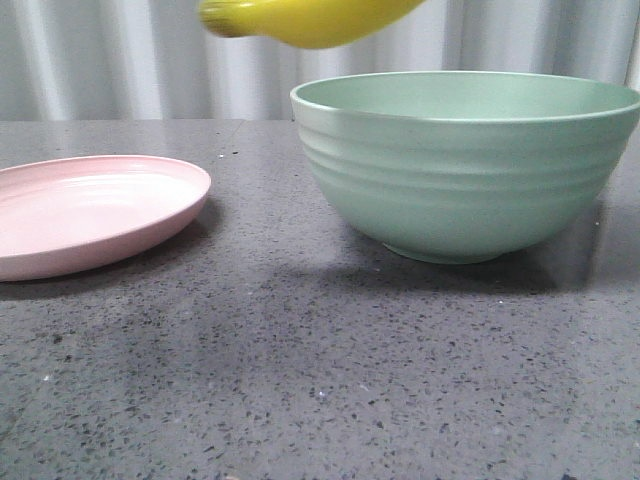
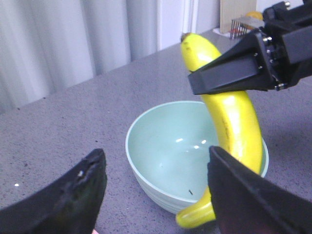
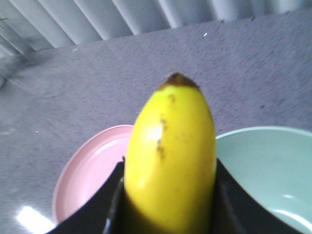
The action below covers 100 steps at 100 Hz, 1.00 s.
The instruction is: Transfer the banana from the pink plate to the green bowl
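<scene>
Front view first: the banana (image 1: 310, 22) hangs in the air at the top edge of the picture, a glossy, bright yellow curve, partly cut off, just above the near-left rim of the green bowl (image 1: 470, 165). That bowl is deep and round, pale mint, with soft horizontal ridges running round its outside and a small foot on the table (image 1: 300, 380). To its left, a little apart, sits the pink plate (image 1: 95, 210), shallow and round with a low raised rim and a faint sheen; nothing lies on it. The tabletop is dark grey stone-like material, speckled all over, and behind it hang pale pleated curtains (image 1: 120, 60).

From the left wrist camera the right gripper (image 2: 229, 78) shows as a black, angular wedge clamped across the banana's upper half, while the fruit hangs over the bowl's smooth inside. The left gripper (image 2: 156, 195) has its two dark fingers spread wide with nothing between them.

From the right wrist camera the banana's blunt end with its small dark tip and a few brown specks sticks up between the black fingers (image 3: 107, 204), which press against both its sides.
</scene>
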{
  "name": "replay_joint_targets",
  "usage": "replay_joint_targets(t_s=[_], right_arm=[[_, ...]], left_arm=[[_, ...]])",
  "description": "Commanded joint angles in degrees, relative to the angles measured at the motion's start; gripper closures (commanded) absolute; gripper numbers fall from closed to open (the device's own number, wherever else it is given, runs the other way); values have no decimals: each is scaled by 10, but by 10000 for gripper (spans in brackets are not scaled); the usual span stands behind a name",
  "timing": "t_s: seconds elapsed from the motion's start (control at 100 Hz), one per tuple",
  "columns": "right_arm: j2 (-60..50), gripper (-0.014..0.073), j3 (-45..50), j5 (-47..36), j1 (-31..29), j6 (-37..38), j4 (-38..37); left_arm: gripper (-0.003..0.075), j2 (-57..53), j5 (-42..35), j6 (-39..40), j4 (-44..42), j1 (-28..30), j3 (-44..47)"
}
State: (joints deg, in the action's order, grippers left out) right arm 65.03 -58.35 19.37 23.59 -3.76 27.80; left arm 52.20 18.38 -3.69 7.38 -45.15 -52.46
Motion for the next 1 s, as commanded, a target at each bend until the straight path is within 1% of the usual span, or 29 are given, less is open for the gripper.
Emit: replay_joint_targets(t_s=[0.0,0.11,0.25,0.44,0.57,0.62,0.69,0.73,0.74,0.76,0.8,0.86,0.91,0.99], right_arm=[[-18,665,-20,-33,-11,-7,-41],[-17,665,-20,-28,-22,-7,-81],[-10,665,-20,-27,-39,-7,-107],[22,665,-20,-29,-68,-7,-119],[59,664,-20,-29,-69,-7,-122],[74,648,-20,-29,-69,-7,-122],[91,566,-20,-28,-69,-7,-122],[97,483,-20,-28,-69,-7,-122],[99,451,-20,-28,-69,-7,-122],[100,417,-20,-28,-69,-7,-122],[102,302,-20,-30,-69,-7,-122],[102,202,-20,-34,-69,-7,-122],[101,153,-20,-37,-69,-7,-122],[101,148,-20,-43,-69,-7,-122]], left_arm=[[300,-14,-37,-2,5,4,-22],[300,-14,-36,-2,5,4,-22],[300,-12,-36,-2,5,4,-22],[300,-12,-36,-2,5,4,-22],[300,-12,-36,-2,5,4,-22],[300,-12,-36,-2,5,4,-22],[300,-12,-36,-2,5,4,-22],[300,-12,-36,-2,5,4,-22],[300,-12,-36,-2,5,4,-22],[300,-12,-36,-2,5,4,-22],[300,-12,-36,-2,5,4,-22],[300,-12,-36,-2,5,4,-22],[300,-12,-36,-2,5,4,-22],[300,-12,-36,-2,5,4,-22]])
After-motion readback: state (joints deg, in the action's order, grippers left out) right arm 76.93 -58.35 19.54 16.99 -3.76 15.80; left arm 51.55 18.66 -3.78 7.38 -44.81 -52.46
